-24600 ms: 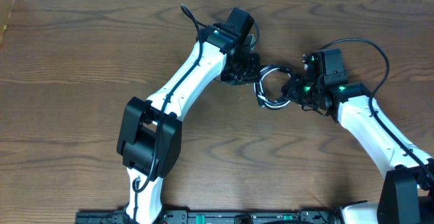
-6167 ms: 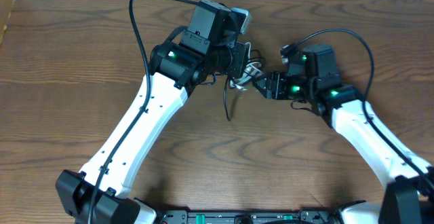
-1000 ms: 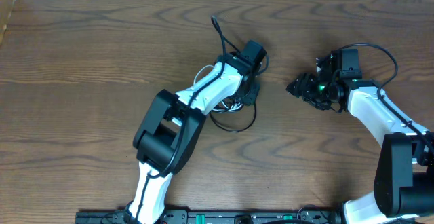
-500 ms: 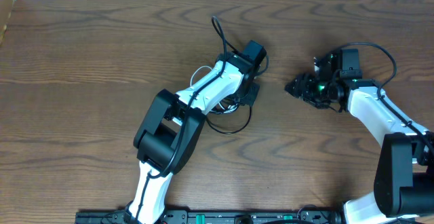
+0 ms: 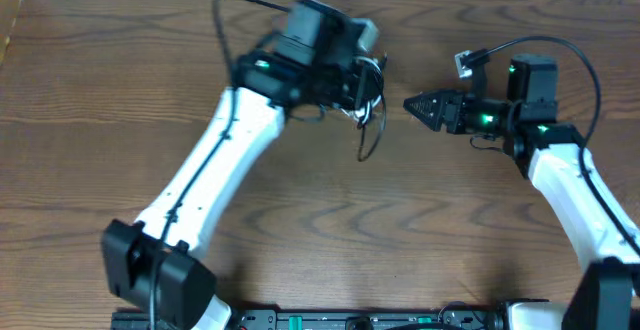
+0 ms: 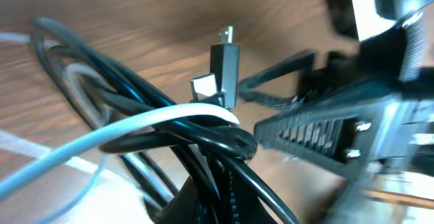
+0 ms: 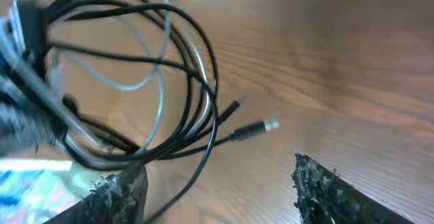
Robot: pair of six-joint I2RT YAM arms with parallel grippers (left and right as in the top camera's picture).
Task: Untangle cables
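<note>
Risk: your left gripper (image 5: 362, 85) pinches the cables (image 6: 203, 136) in one dangling bundle just ahead of your spread, empty right gripper (image 5: 412, 104), so pulling a wrong strand may cinch the knot.

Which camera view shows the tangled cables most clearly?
The right wrist view: the cables spread in whole black and white loops with loose plug ends. The left wrist view shows a blurred, close part; overhead, only small strands at the left gripper.
</note>
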